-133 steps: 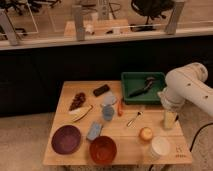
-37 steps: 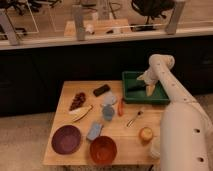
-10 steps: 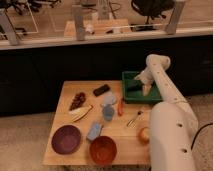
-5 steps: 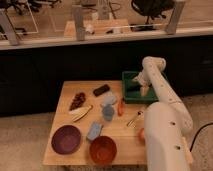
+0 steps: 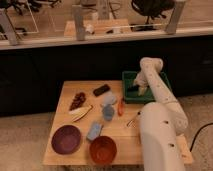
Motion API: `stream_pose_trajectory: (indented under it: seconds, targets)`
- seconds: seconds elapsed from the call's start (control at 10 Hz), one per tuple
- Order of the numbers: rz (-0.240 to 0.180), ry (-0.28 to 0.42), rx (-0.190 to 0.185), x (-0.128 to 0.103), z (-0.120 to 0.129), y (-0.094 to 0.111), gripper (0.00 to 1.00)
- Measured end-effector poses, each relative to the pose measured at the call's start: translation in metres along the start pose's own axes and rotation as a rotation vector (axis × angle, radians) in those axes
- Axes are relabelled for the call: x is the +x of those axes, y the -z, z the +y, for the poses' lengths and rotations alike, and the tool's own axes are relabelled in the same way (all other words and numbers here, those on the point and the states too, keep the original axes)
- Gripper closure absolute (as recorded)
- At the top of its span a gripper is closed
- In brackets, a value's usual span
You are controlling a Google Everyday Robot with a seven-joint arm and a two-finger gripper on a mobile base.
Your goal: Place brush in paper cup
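My gripper point(image 5: 135, 90) reaches down into the left part of the green tray point(image 5: 165, 82) at the back right of the wooden table. A small dark shape shows at the gripper's tip against the tray floor; I cannot tell whether it is the brush. The paper cup is hidden behind my white arm point(image 5: 160, 130), which covers the table's front edge just left of the right corner.
On the table are a purple plate point(image 5: 66, 139), a red-brown bowl point(image 5: 103, 149), a blue sponge point(image 5: 94, 131), a banana point(image 5: 81, 112), a grey cup point(image 5: 108, 113), an orange-red stick point(image 5: 120, 106), a thin spoon point(image 5: 133, 120), a dark bar point(image 5: 101, 90) and red snacks point(image 5: 78, 100).
Over the last second my gripper has moved left within the green tray and lower, toward the tray's left side. The things on the table have not moved.
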Motion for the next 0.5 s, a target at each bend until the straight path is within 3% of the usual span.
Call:
stream_pose_trajectory:
  seconds: [0.2, 0.5]
  targets:
    - [0.002, 0.005, -0.015, -0.0022, 0.0008, -0.0034, 0.75]
    - [0.0, 0.009, -0.024, -0.003, 0.0015, -0.0051, 0.77]
